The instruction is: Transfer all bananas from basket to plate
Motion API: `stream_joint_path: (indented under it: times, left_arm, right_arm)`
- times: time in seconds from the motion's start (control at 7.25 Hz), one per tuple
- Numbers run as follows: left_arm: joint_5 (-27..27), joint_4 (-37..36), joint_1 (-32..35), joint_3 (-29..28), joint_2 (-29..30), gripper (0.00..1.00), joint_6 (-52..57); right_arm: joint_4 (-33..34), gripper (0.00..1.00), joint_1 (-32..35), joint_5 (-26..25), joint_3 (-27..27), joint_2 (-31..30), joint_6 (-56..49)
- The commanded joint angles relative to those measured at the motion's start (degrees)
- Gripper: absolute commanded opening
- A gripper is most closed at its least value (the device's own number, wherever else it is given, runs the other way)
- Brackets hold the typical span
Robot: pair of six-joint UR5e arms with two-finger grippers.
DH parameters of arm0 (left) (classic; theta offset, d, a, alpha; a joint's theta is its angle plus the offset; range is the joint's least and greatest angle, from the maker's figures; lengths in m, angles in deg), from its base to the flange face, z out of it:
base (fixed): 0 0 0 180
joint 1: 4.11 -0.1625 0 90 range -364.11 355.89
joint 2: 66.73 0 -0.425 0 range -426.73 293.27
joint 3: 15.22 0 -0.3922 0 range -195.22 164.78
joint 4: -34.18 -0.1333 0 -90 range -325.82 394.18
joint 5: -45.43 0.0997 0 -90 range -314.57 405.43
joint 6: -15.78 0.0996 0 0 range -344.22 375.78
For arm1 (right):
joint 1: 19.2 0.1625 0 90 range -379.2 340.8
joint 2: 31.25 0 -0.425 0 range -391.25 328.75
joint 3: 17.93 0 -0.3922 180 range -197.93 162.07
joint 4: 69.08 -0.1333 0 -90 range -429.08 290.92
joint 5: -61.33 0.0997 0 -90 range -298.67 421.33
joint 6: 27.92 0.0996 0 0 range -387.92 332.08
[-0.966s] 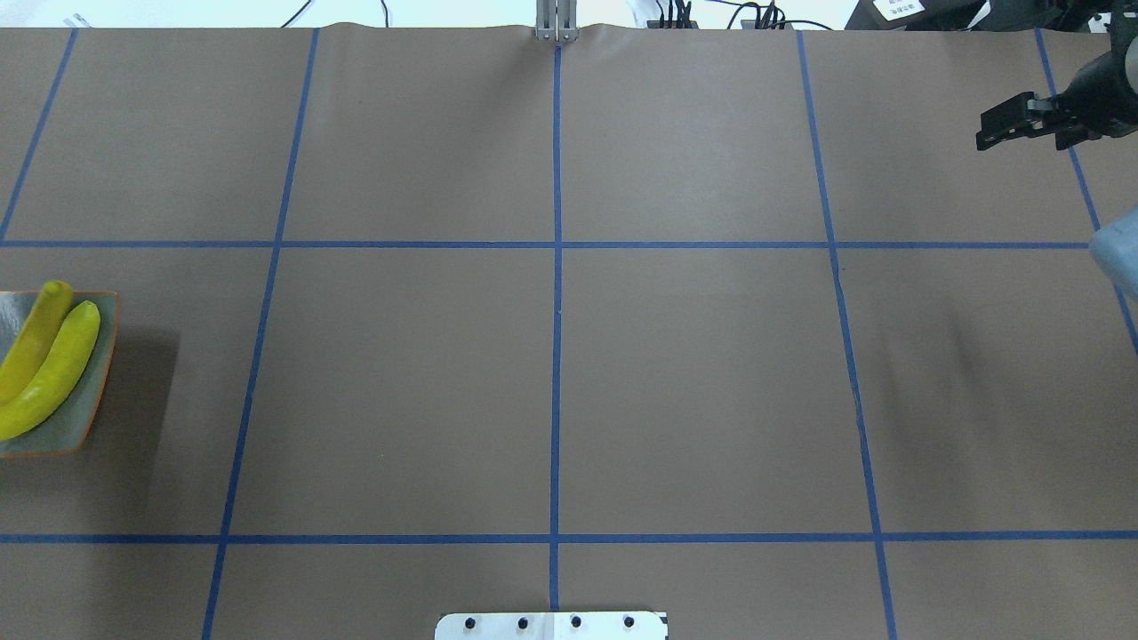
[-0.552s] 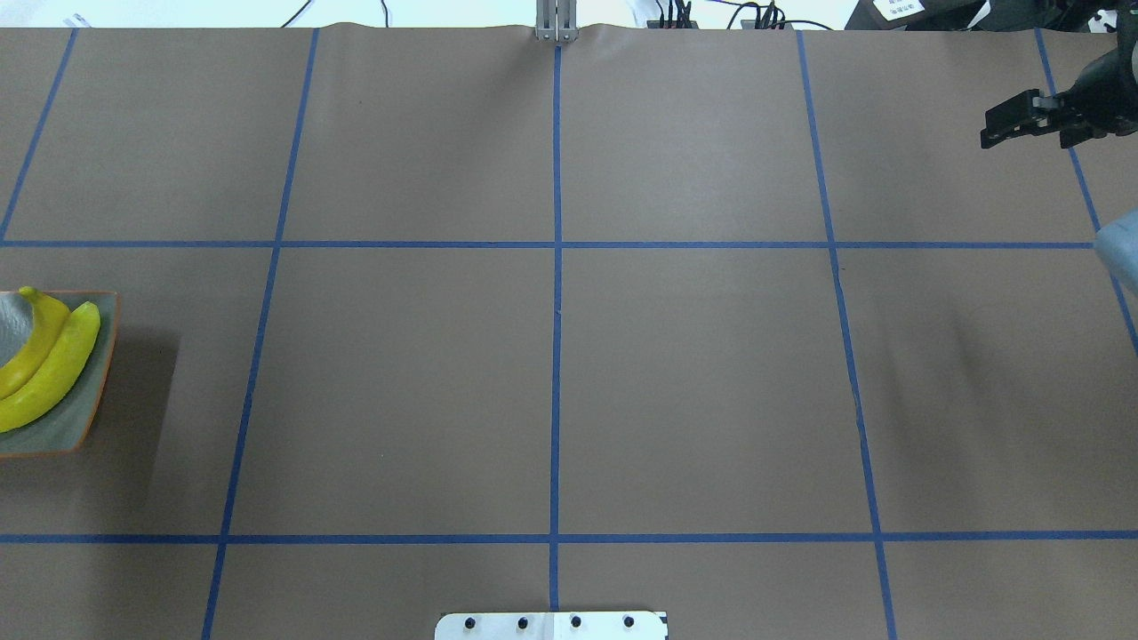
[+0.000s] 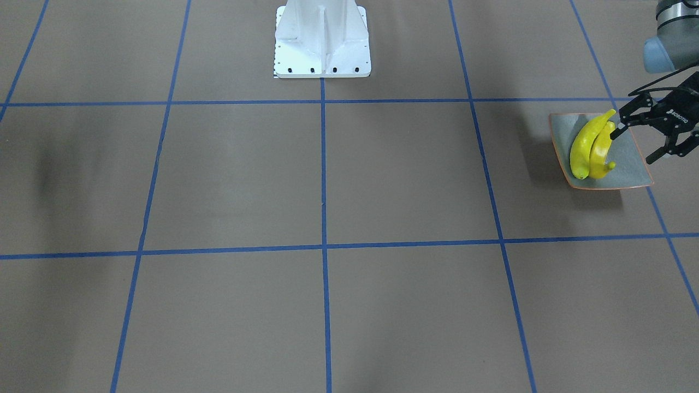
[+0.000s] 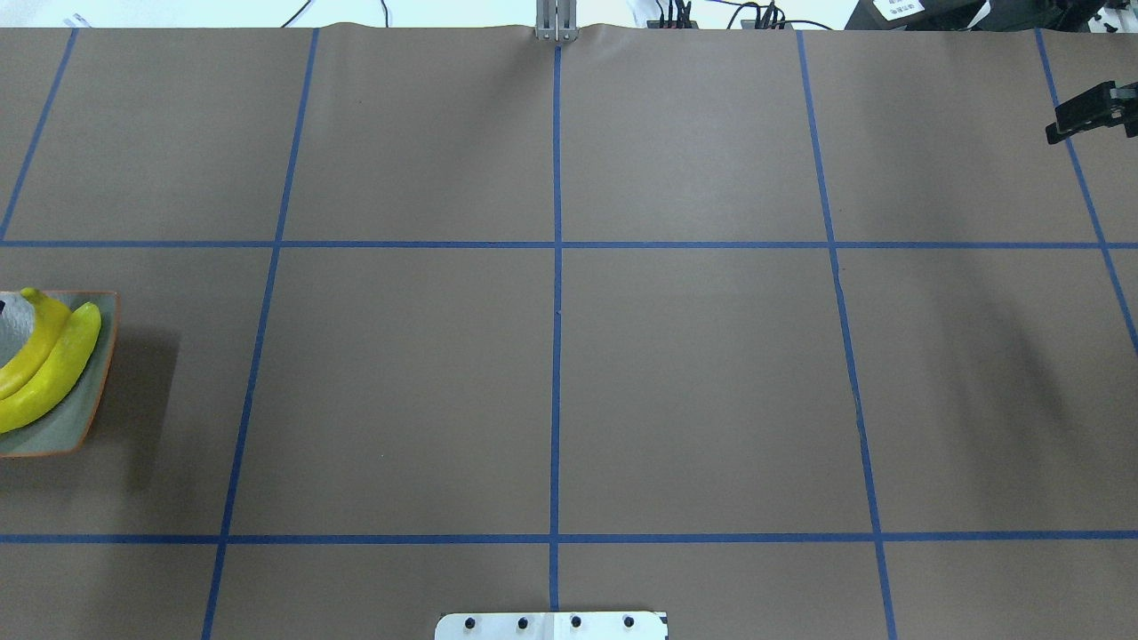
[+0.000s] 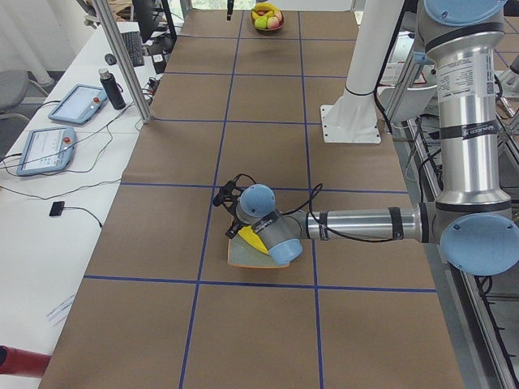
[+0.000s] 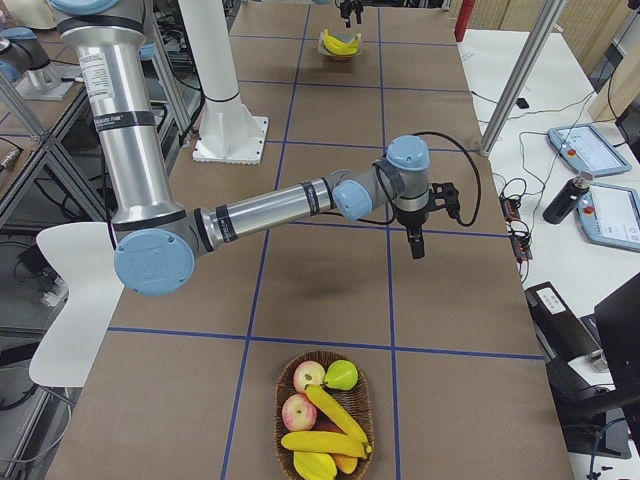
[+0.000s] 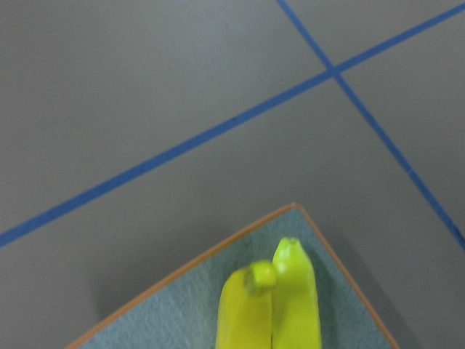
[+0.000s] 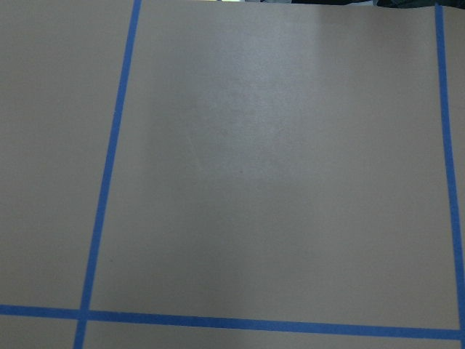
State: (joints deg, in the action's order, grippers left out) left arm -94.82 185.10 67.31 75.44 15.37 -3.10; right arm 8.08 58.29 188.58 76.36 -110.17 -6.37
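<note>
While wide open over the plate (image 3: 628, 176), left end effector (image 3: 633, 146) beside bananas (image 3: 581, 147); right end effector (image 6: 414, 245): wide open.

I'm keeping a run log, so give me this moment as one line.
plate: two bananas | left gripper: open beside them | right gripper: over table, open | basket: more bananas inside

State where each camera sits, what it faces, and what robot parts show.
Front: across table, facing base; left end effector over plate.
Overhead: behind robot, looking down; right end effector at edge.
Left side: table's left end; left arm.
Right side: right end; right arm, basket.
Left wrist: bananas below; no body.
Right wrist: table below; no body.
Front and overhead share plate.
</note>
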Motion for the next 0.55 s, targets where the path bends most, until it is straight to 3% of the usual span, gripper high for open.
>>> stream_joint_path:
  times: [0.0, 0.41]
  left_arm:
    - [-0.2, 0.1, 0.1, 0.0, 1.9, 1.00, -0.1]
    - [-0.1, 0.3, 0.1, 0.0, 2.5, 1.00, 0.0]
  right_arm:
    - [-0.1, 1.00, 5.8, 3.3, -7.3, -0.1, -13.2]
    - [-0.1, 1.00, 11.7, 5.4, -10.7, -4.1, -24.9]
